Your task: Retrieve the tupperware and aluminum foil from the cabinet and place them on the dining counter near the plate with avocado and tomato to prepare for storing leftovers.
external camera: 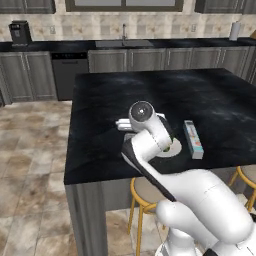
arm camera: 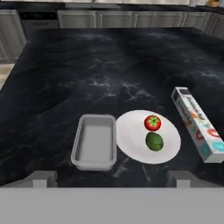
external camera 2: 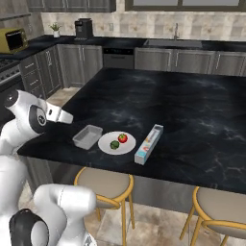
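A stainless sink [external camera: 123,43] with a tall faucet [external camera: 124,31] is set into the long black counter [external camera: 45,46] along the back wall, and a dark dishwasher [external camera: 69,75] is fitted below that counter, left of the sink. A black coffee machine [external camera 2: 83,28] and a small potted plant [external camera 2: 56,30] are seen on the same counter. Two round stools [external camera 2: 104,184] with yellow frames are tucked in well away from that counter.

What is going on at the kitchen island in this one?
The tupperware and the aluminum foil both lie on the dining counter, one on each side of the plate with avocado and tomato. The tupperware sits right beside the plate; the foil box lies a little apart. The gripper hovers above them, jaws wide open and holding nothing, so both things appear to be delivered.
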